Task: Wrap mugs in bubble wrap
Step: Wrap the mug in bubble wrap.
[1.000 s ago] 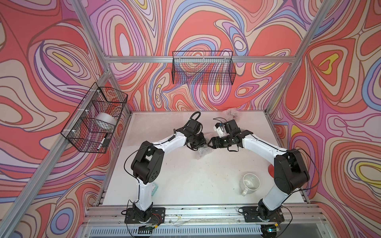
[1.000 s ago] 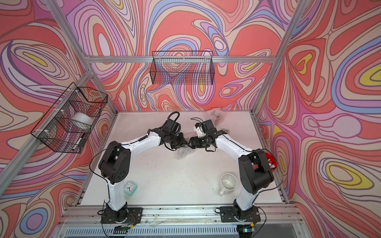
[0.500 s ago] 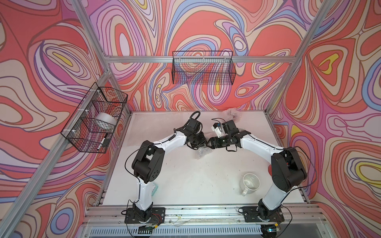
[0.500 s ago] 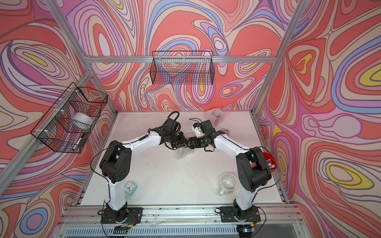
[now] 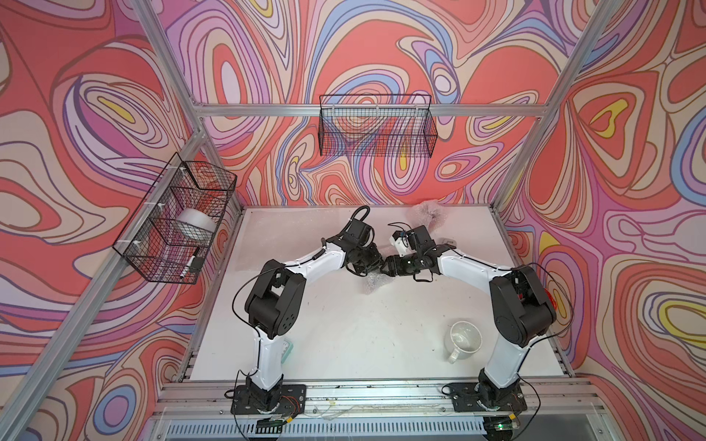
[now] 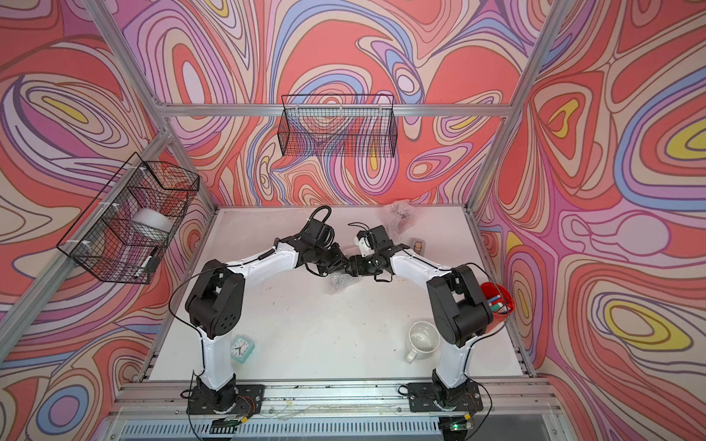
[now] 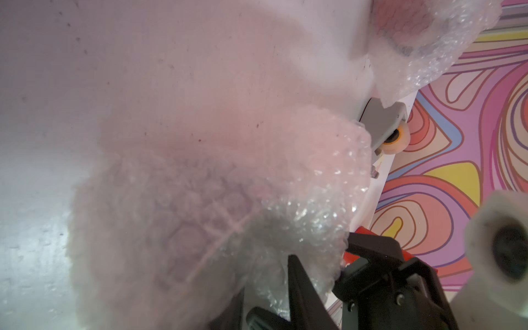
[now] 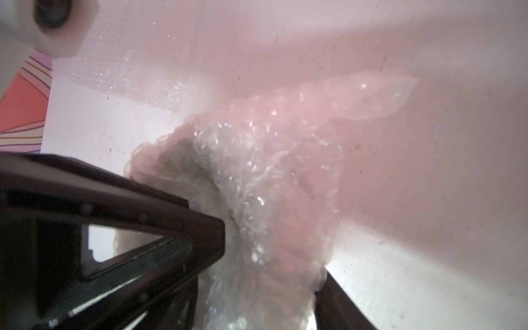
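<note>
One bubble wrap bundle (image 5: 372, 283) between left hand (image 5: 371, 271), right hand (image 5: 385, 268), touching both.

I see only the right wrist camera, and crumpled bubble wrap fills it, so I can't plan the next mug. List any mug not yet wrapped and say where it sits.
Observer: One white mug stands bare and upright on the table, close to the right arm's base.
Operator: Give me its handle direction.
Observer: The handle points toward the table's front edge, angled slightly to the left arm's side.
Operator: Report anything already wrapped apart from what I see.
Observer: A wrapped bundle lies at the table's far edge, with something reddish showing through the wrap.
</note>
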